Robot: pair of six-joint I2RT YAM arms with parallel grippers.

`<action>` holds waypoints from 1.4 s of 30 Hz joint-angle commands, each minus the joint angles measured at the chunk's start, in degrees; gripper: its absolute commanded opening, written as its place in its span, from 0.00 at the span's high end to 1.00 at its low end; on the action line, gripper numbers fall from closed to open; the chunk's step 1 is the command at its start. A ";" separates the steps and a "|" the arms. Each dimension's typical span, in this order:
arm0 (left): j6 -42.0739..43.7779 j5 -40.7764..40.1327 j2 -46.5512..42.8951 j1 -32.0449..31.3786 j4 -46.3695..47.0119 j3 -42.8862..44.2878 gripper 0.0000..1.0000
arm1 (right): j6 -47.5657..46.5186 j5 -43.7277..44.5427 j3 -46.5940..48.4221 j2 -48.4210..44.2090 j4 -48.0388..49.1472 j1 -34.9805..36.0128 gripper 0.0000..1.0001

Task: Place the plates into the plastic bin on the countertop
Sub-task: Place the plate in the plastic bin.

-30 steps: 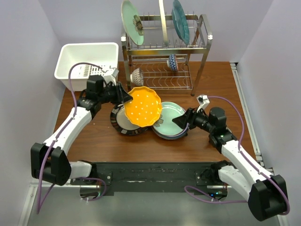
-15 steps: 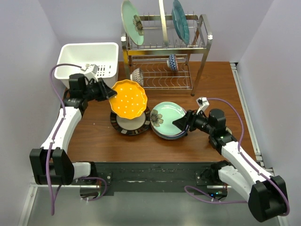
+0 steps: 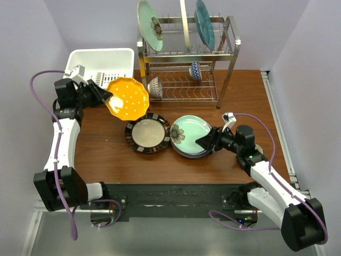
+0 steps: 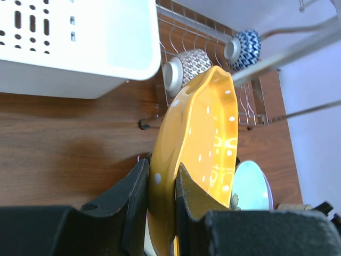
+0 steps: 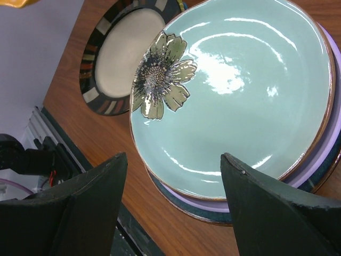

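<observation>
My left gripper [image 3: 106,96] is shut on the rim of the orange scalloped dotted plate [image 3: 128,98] and holds it tilted in the air, just right of the white plastic bin [image 3: 101,66]. In the left wrist view the jaws [image 4: 161,170] clamp the orange plate [image 4: 208,133] on edge, with the bin's wall [image 4: 80,69] at upper left. The black-striped plate [image 3: 147,133] lies flat on the table. My right gripper [image 3: 205,141] is open and empty at the near-right edge of a stack: a pale green flower plate [image 5: 234,90] on a lavender plate [image 5: 203,204] and a dark blue one [image 5: 203,215].
A two-tier steel rack [image 3: 226,58] stands at the back, right of the bin. It holds upright plates [image 3: 204,24] on top and two small patterned bowls [image 3: 155,86] on its lower tier. Walls close in on both sides.
My left arm has carried the orange plate from above the black-striped plate leftward and back, up to the bin. The striped plate is now uncovered. The right gripper has barely moved.
</observation>
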 commanded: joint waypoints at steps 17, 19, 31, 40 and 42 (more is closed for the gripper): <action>-9.96 -8.95 2.55 2.45 8.15 11.13 1.00 | -0.96 -0.37 -1.28 1.51 1.61 0.15 0.26; -10.14 -9.57 2.90 2.53 8.15 12.36 1.00 | -1.04 -0.45 -1.28 2.03 1.88 0.23 0.26; -9.61 -15.63 9.58 2.71 6.13 22.47 1.00 | -0.95 0.16 -1.10 3.97 2.58 0.06 0.26; -8.47 -21.70 13.80 2.62 8.94 25.02 1.00 | -1.39 0.42 -0.23 4.32 1.35 0.15 0.26; -8.73 -21.96 15.81 2.71 9.38 26.86 1.00 | -1.48 0.34 -0.05 4.23 0.91 0.23 0.26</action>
